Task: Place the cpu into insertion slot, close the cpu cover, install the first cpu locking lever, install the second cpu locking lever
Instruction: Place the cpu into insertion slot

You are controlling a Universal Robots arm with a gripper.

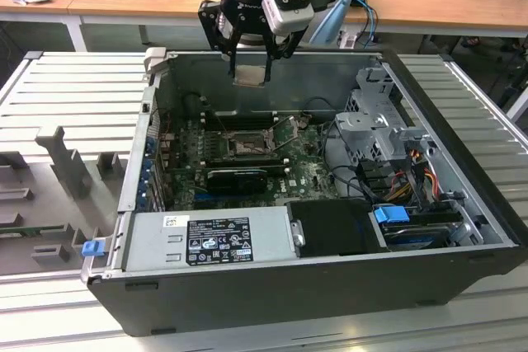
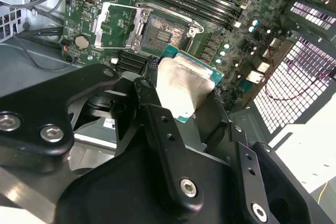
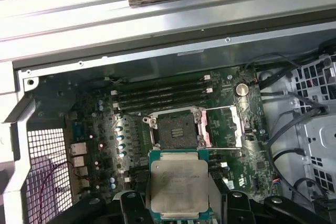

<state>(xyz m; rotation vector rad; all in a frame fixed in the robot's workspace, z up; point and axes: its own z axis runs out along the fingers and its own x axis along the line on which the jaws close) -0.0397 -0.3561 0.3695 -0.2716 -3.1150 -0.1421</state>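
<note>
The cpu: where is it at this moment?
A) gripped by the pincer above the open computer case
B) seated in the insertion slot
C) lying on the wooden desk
A: the cpu is clamped in the pincer over the open computer case, and the insertion slot below it is bare.

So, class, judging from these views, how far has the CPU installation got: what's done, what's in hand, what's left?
Done: the cpu cover stands flipped open, baring the insertion slot. In hand: the pincer grips the cpu above the open case. Left: seating the chip, closing the cover, both locking steps.
</note>
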